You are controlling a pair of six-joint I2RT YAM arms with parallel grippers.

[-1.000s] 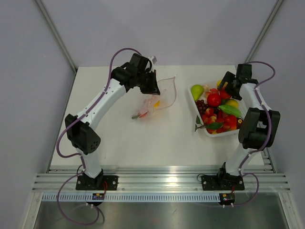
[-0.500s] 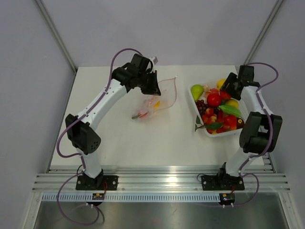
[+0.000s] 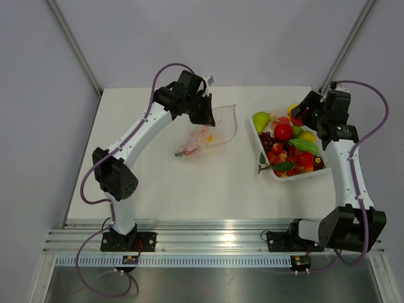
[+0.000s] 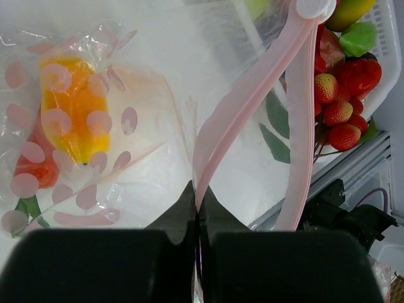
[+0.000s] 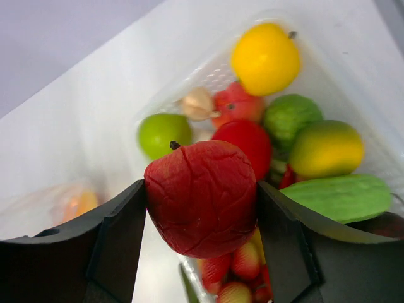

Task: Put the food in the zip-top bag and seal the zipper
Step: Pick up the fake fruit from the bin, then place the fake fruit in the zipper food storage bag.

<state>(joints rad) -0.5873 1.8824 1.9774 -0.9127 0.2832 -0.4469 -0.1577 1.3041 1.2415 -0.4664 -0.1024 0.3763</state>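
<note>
**Both arms, seen from above and from each wrist.** My left jaws are pressed together on the zipper (image 4: 218, 136), pinching the pink strip at one end of the mouth of the zip-top bag (image 3: 214, 129). The bag lies on the tabletop (image 3: 189, 183) about midway along the far edge. From my pinch the strip parts into two bands that run toward the tray (image 3: 297, 177). The mouth gapes between them, and one band ends at a white slider (image 4: 314, 7). Inside the bag lie a yellow-orange piece (image 4: 74, 107) and a red piece (image 4: 35, 170) with green leaves.

My right jaws are part-spread and clamp a wrinkled red fruit (image 5: 201, 197) from both sides, above the far end of the tray. The white tray sits along the tabletop's right edge, just apart from the bag. It holds the rest of the food: a green pear (image 3: 261, 120), a yellow fruit (image 5: 265, 58), a green cucumber (image 5: 344, 197) and strawberries (image 4: 341, 113).
</note>
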